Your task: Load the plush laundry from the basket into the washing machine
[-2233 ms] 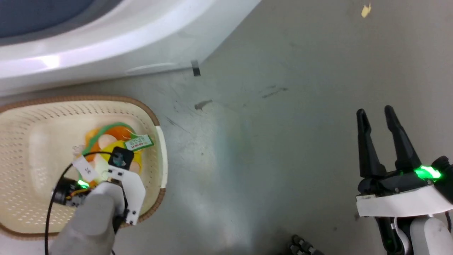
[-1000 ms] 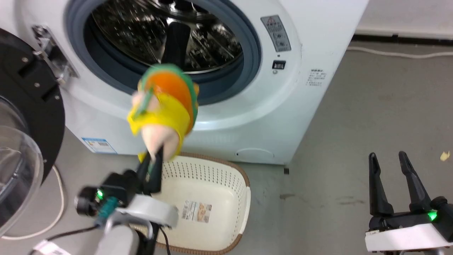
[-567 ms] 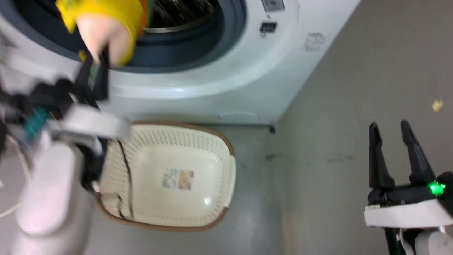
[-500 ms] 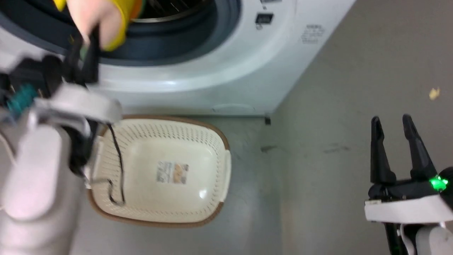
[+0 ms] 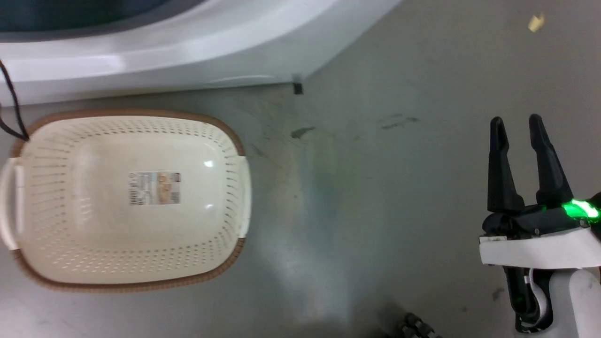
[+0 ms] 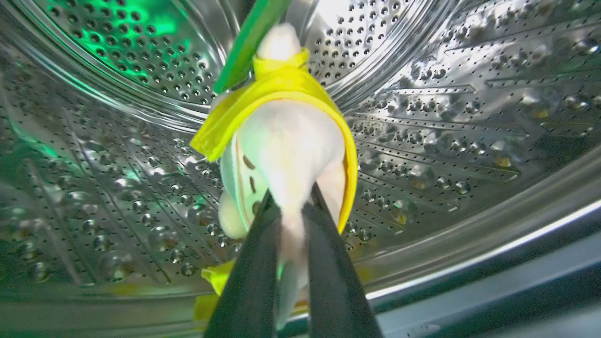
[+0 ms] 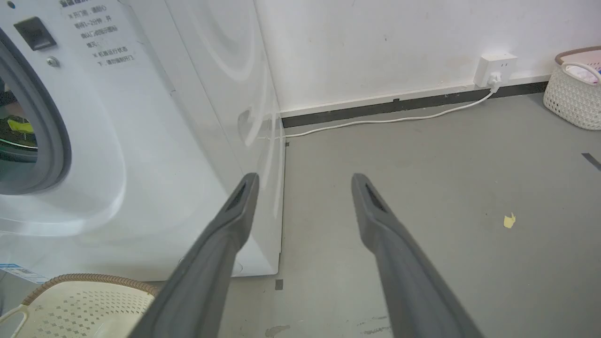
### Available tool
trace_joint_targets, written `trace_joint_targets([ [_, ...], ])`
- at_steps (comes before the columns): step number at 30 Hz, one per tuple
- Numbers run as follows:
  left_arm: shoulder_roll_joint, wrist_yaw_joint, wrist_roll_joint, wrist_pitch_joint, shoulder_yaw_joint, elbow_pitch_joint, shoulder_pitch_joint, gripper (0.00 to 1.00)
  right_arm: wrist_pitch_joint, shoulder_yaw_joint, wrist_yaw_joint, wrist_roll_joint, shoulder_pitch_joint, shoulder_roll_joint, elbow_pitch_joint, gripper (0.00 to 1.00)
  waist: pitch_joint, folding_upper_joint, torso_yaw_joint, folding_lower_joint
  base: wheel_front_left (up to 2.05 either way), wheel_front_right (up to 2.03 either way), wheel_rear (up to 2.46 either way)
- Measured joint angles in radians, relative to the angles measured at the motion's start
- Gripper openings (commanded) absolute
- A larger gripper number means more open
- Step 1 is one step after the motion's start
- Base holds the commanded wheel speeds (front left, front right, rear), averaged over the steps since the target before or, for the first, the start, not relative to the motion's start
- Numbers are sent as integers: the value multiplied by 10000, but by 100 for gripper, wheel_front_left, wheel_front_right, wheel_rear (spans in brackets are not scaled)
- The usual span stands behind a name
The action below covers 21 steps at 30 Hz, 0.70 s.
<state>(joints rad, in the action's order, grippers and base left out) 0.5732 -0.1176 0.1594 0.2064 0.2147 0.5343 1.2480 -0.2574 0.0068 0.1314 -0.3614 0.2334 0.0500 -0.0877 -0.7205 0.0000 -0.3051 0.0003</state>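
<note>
while reaching into the drum (image 6: 446, 117), left hand (image 6: 291, 206) pinches plush laundry (image 6: 286, 141).

The head camera looks steeply down on the basket (image 5: 141, 113), which the low right wrist camera shares; the left wrist camera sits close inside the drum (image 6: 469, 117).

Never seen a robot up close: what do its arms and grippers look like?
The right gripper has two long, tapering black fingers on a dark base with a green light, white cuff and pale grey forearm. The left gripper shows matching dark fingers.
</note>
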Motion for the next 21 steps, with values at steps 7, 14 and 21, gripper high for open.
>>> trace_joint_targets([
  [7,56,-86,-293,238,825,1674,1449,0,0,130,0,-215,77,0,21,100,-602,0,-586,-1,0,0,0],
  [14,-161,-102,-341,203,1519,2809,1776,15,0,117,0,-253,231,0,59,100,-550,0,-589,-2,0,0,0],
  [21,-378,-100,-31,-740,1676,3687,1416,100,0,4,0,17,214,0,100,100,112,0,-387,-3,0,0,0],
])
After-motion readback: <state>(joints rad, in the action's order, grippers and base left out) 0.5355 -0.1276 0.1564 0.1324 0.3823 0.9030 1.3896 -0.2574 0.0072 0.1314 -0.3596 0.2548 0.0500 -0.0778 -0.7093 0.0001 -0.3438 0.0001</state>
